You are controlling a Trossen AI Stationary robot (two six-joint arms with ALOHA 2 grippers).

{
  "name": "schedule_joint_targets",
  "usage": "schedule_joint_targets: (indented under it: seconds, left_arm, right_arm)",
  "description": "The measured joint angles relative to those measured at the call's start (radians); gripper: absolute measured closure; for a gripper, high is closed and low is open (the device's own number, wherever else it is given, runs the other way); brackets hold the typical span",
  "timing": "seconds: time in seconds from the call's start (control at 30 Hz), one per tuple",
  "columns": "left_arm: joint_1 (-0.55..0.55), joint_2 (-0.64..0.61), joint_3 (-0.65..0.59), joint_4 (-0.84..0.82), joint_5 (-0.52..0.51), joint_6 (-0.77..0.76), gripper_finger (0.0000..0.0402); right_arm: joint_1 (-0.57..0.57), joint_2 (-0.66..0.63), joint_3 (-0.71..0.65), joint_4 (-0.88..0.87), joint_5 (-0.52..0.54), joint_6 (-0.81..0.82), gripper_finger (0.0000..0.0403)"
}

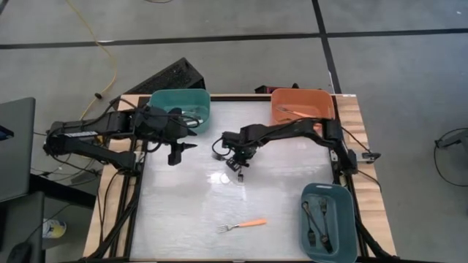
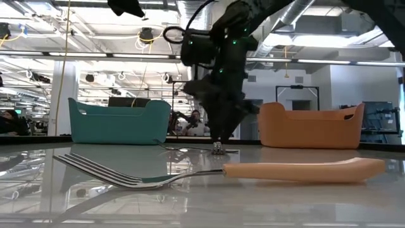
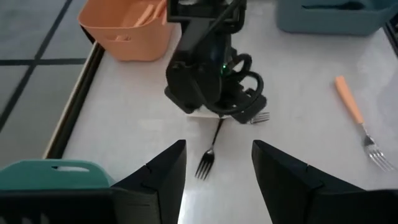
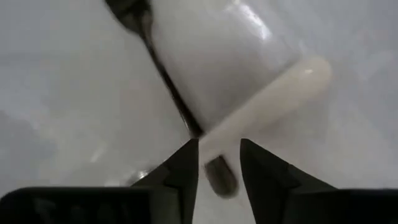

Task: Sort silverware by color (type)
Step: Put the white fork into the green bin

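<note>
Table centre blocked: right gripper [image 1: 238, 162] low over white fork [image 4: 261, 106] and dark fork [image 3: 208, 155]. Left gripper [image 1: 178, 152] hangs near teal bin [image 1: 179, 109]. Orange fork [image 1: 242, 226] lies alone, open table all round. Orange bin [image 1: 301, 106], blue bin [image 1: 330, 223] line right edge.

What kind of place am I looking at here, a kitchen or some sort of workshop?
Most likely a robotics lab in an open industrial hall, not a kitchen. The low view shows exposed ceiling pipes and strip lights. Two dark robot arms work over a white table among plastic sorting bins, and a yellow cable trails across concrete floor.
</note>
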Motion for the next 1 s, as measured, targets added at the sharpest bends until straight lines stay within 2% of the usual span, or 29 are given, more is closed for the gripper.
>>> schedule_joint_targets:
  seconds: [0.2, 0.5, 0.73, 0.83, 0.93, 1.0]
  left_arm:
    - [0.038, 0.000, 0.000, -0.002, 0.084, 0.050, 0.0233]
    - [0.121, 0.000, 0.000, 0.022, 0.151, 0.218, 0.0233]
    - [0.217, 0.004, 0.000, 0.063, 0.290, 0.307, 0.0233]
    - [0.254, 0.005, 0.000, 0.063, 0.336, 0.323, 0.0233]
    - [0.284, 0.009, 0.000, 0.064, 0.379, 0.353, 0.0233]
    - [0.301, 0.017, 0.000, 0.065, 0.404, 0.364, 0.0233]
  right_arm:
    - [0.012, 0.004, 0.001, 0.002, 0.040, 0.067, 0.0230]
    - [0.034, -0.011, 0.002, 0.020, 0.089, 0.152, 0.0218]
    - [0.032, -0.011, 0.002, 0.012, 0.097, 0.243, 0.0153]
    - [0.036, -0.011, 0.002, 0.011, 0.144, 0.300, 0.0133]
    - [0.043, -0.011, 0.002, 0.013, 0.226, 0.373, 0.0128]
    - [0.043, -0.011, 0.002, 0.012, 0.236, 0.403, 0.0127]
